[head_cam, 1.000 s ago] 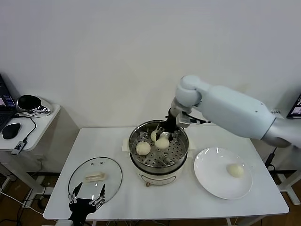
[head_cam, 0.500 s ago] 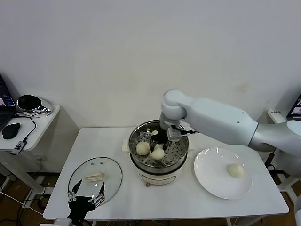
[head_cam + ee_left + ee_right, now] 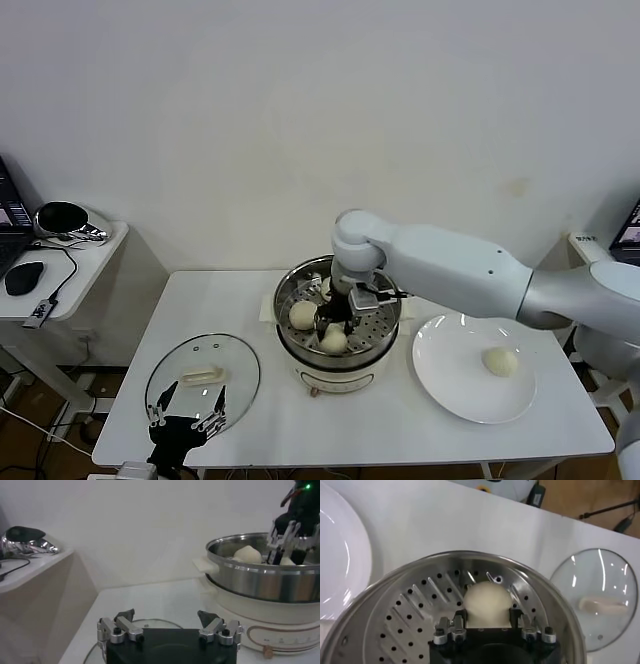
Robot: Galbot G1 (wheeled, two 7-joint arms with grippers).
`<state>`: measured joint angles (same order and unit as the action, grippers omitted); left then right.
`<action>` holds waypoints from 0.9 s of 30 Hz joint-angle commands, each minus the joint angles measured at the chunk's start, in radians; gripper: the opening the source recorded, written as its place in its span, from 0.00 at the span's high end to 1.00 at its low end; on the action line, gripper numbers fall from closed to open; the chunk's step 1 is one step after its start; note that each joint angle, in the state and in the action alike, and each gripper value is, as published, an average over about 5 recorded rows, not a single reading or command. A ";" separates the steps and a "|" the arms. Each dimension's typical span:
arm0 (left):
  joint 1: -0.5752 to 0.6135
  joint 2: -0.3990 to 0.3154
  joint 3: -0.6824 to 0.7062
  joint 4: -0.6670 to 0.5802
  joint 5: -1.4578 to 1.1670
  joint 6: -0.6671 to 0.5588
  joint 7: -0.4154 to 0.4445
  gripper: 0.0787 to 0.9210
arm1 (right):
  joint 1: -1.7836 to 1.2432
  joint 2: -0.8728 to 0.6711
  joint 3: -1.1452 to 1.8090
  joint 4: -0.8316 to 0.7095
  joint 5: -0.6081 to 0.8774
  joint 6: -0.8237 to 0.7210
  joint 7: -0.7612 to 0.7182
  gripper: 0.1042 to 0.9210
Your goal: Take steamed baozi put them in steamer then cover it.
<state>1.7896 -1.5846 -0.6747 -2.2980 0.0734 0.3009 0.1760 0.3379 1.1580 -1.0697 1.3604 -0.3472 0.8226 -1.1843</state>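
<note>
Baozi (image 3: 486,603) hides the right claw's (image 3: 487,625) fingertips, spread around it inside steamer (image 3: 410,587).

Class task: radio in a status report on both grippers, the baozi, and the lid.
Right gripper low inside steamer, fingers either side of a baozi. Left gripper open, parked above glass lid. One baozi on white plate. Steamer uncovered.

A white table (image 3: 250,300) is carrying the steamer (image 3: 340,362), the cover (image 3: 202,378) lying left of it, a plate (image 3: 455,390) right.
</note>
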 commanded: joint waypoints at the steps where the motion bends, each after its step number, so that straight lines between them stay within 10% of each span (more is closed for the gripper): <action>1: -0.002 0.001 0.000 0.005 0.001 0.000 0.000 0.12 | -0.001 0.004 -0.004 -0.002 -0.033 -0.009 0.033 0.33; 11: -0.003 0.002 0.001 0.007 0.001 0.000 0.001 0.12 | 0.089 -0.099 0.075 0.051 0.162 -0.239 -0.004 0.12; 27: -0.021 0.011 0.015 0.024 -0.003 0.002 0.009 0.12 | 0.196 -0.528 0.121 0.063 0.477 -1.206 -0.171 0.12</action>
<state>1.7725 -1.5765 -0.6629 -2.2786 0.0704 0.3015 0.1835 0.5193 0.8376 -0.9853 1.4091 -0.0015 0.0980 -1.2821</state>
